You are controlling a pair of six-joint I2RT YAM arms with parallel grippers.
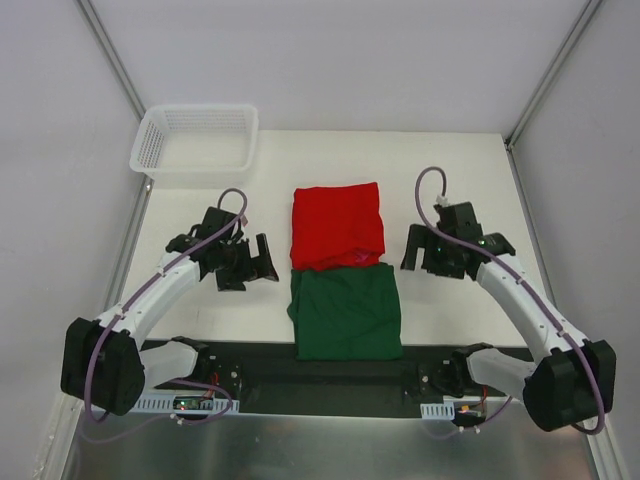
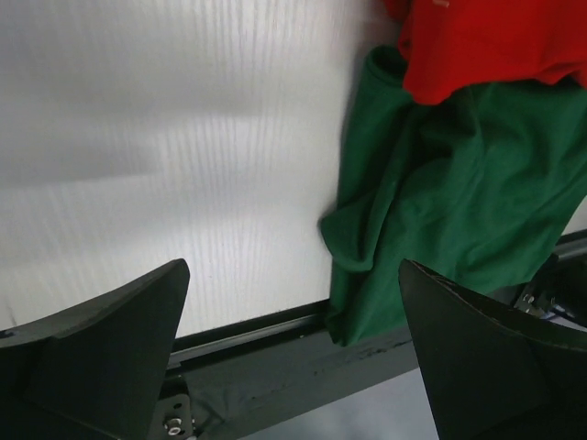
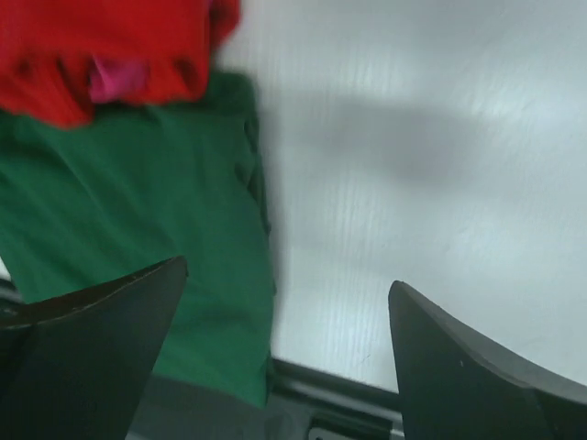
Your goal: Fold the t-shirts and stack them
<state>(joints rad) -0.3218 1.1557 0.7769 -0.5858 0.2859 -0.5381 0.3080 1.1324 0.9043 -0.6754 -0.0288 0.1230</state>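
A folded dark green t-shirt [image 1: 347,312] lies at the table's near middle, its near edge over the black rail. A folded red t-shirt [image 1: 337,225] lies just behind it, its near edge overlapping the green one. My left gripper [image 1: 250,262] is open and empty, just left of the shirts above the table. My right gripper [image 1: 421,254] is open and empty, just right of them. The left wrist view shows the green shirt [image 2: 459,202] and the red shirt [image 2: 495,41] at right. The right wrist view shows green [image 3: 128,220] and red [image 3: 83,46] at left.
A white plastic mesh basket [image 1: 195,143] stands at the back left of the white table [image 1: 450,180]. A black rail [image 1: 250,355] runs along the near edge by the arm bases. Grey walls close in both sides.
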